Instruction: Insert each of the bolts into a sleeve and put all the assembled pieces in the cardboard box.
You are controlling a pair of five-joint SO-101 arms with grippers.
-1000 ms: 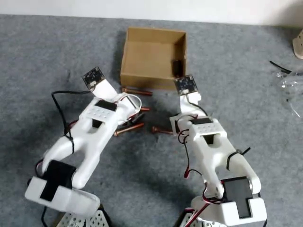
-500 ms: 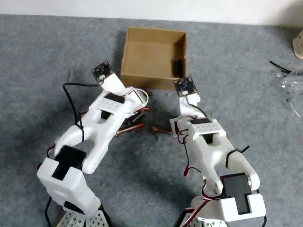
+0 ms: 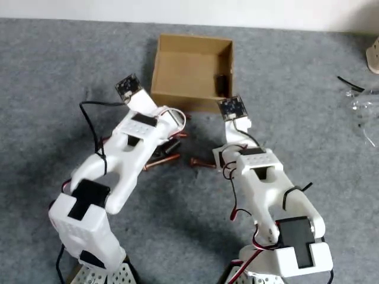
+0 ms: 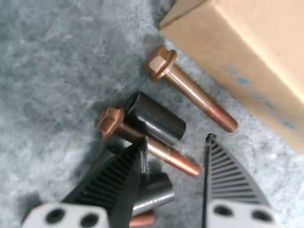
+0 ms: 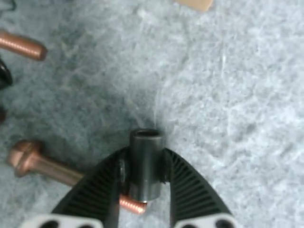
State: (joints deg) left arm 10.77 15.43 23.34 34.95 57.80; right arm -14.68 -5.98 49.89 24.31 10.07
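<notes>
Moved: my left arm (image 3: 127, 151), swung forward toward the cardboard box (image 3: 189, 99); right arm (image 3: 260, 177) unchanged.
Item: my left fingers (image 4: 127, 168), open, poised over a copper bolt (image 4: 164, 153) lying against a black sleeve (image 4: 156, 121) on the grey surface (image 3: 308, 89), just near of the box. I judge they are placed to take the bolt.
Item: my right fingers (image 5: 176, 176), closed on a second black sleeve (image 5: 146, 145), bore exposed for a bolt.

Left claw (image 4: 175, 142) agape, right claw (image 5: 143, 161) clamped.

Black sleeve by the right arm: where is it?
Right wrist view: the black metal sleeve is pinched in the right claw, over a copper bolt on grey carpet.
</notes>
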